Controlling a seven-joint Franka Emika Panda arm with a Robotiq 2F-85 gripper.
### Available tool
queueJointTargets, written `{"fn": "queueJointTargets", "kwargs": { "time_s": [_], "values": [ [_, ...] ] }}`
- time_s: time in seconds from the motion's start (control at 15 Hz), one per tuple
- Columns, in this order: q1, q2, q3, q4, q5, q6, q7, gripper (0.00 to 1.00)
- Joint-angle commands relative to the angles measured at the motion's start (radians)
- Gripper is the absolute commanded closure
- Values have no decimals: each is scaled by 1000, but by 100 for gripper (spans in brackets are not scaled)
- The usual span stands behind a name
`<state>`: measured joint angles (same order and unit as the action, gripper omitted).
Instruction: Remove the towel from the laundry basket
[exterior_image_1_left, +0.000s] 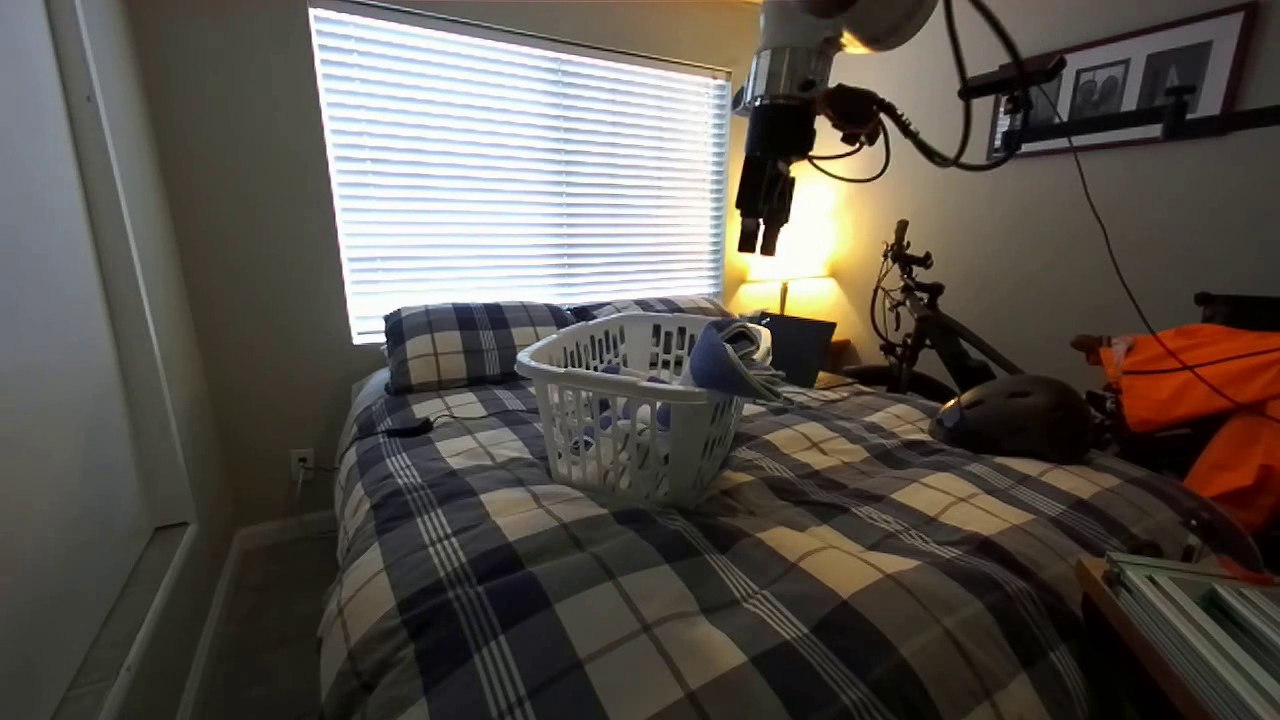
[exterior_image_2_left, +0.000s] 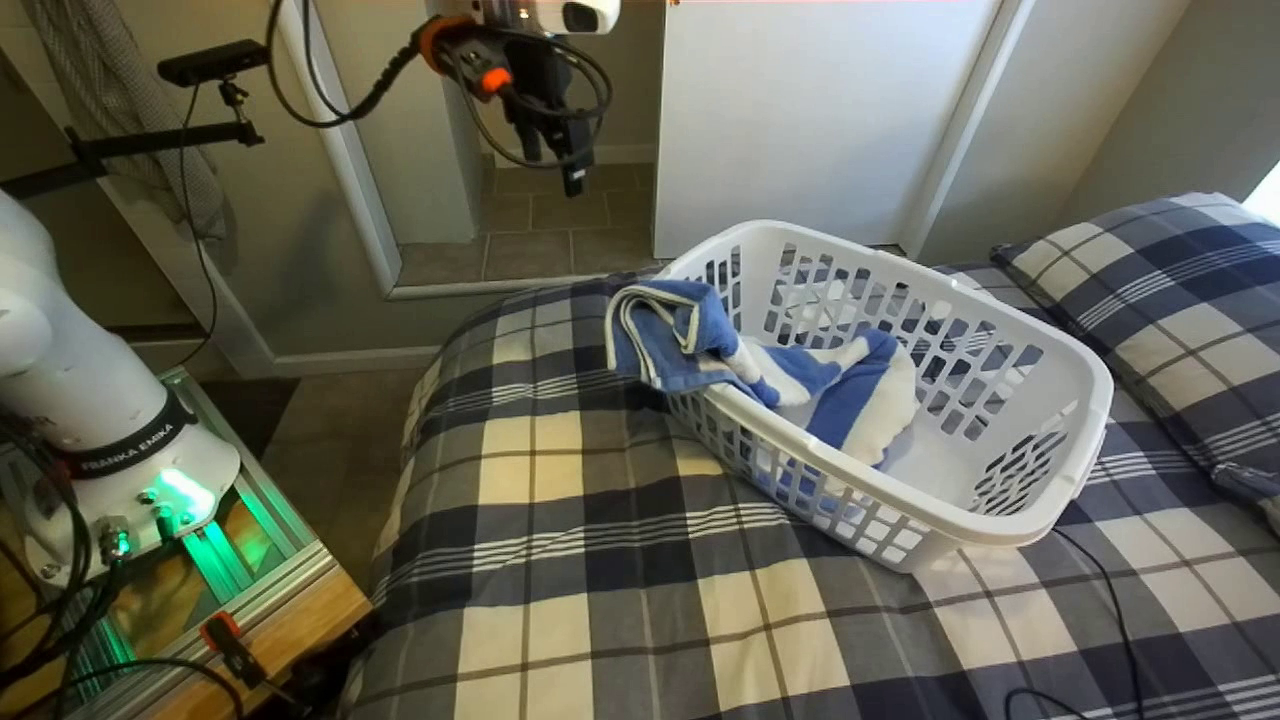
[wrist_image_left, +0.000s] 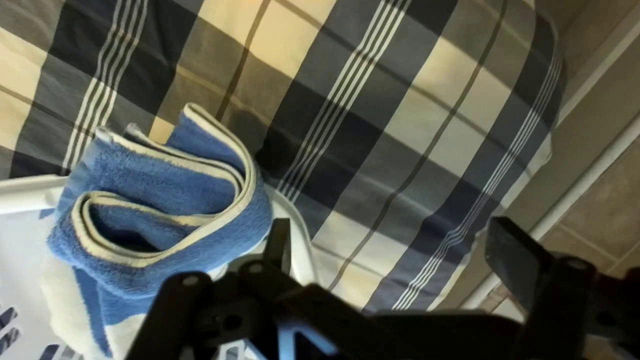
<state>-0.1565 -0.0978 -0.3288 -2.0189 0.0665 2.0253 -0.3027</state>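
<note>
Our bed worktop (exterior_image_2_left: 620, 590) carries a navy-and-cream plaid bedspread (exterior_image_2_left: 480, 500), and on that stands the white plastic laundry basket (exterior_image_2_left: 945, 450), upright, sides slotted. The blue-and-white striped towel (exterior_image_2_left: 780, 375) is partly in it: in an exterior view we note the folded end looped over the rim between the basket's 9 and 10 o'clock, overhanging the outside, with the striped length running inward toward 4 o'clock and down into the basket. Through the slots we see more blue and white cloth.

In an exterior view the claw (exterior_image_1_left: 759, 247) points down, high at the basket's 1 o'clock, apart from towel and rim. Its fingers (wrist_image_left: 278, 245) are spread wide: in the wrist view we place one at 7 o'clock, its mate at 4 o'clock. There the towel's folded end shows at 9 o'clock.

Surroundings, by the basket in an exterior view: plaid pillow (exterior_image_1_left: 480, 345), 10 o'clock; slatted white blinds (exterior_image_1_left: 530, 170), 11 o'clock; lit lamp (exterior_image_1_left: 805, 262), between 1 and 2; bicycle (exterior_image_1_left: 930, 325), between 2 and 3; black helmet (exterior_image_1_left: 1015, 420), 3 o'clock. In an exterior view we also record the Panda arm's base (exterior_image_2_left: 130, 470), well apart at 9 o'clock.
</note>
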Motion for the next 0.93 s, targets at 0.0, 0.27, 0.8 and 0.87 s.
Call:
{"fn": "queueJointTargets", "kwargs": {
  "time_s": [0.0,0.27,0.8,0.87],
  "values": [
    [-71,133,-19,112,117,90,26,0],
    [-145,233,-23,176,211,127,87,0],
    [-212,314,6,199,289,123,122,0],
    [-212,318,8,204,290,123,124,0]
  ]
}}
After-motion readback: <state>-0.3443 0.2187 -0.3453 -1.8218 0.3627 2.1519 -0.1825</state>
